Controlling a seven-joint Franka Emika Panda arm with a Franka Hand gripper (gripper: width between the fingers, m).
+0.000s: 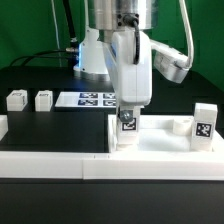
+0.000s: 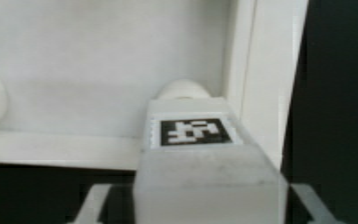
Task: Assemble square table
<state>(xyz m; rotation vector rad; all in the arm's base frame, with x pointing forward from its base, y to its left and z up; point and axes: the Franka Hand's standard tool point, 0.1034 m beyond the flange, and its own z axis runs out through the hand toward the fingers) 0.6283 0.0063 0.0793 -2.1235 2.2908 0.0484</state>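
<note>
Here the fingers (image 1: 122,112) are clamped on a small white tag-marked block leg (image 2: 197,160), which stands upright at a corner of the large white plastic square tabletop (image 1: 158,140) on the black surface (image 1: 45,130).

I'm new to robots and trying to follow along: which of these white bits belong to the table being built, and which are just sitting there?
Part of the job:
- tabletop
- gripped leg, held by the gripper
- first loose leg
- second loose leg
- upright leg

Just lying about:
- marker board
- border wall
</note>
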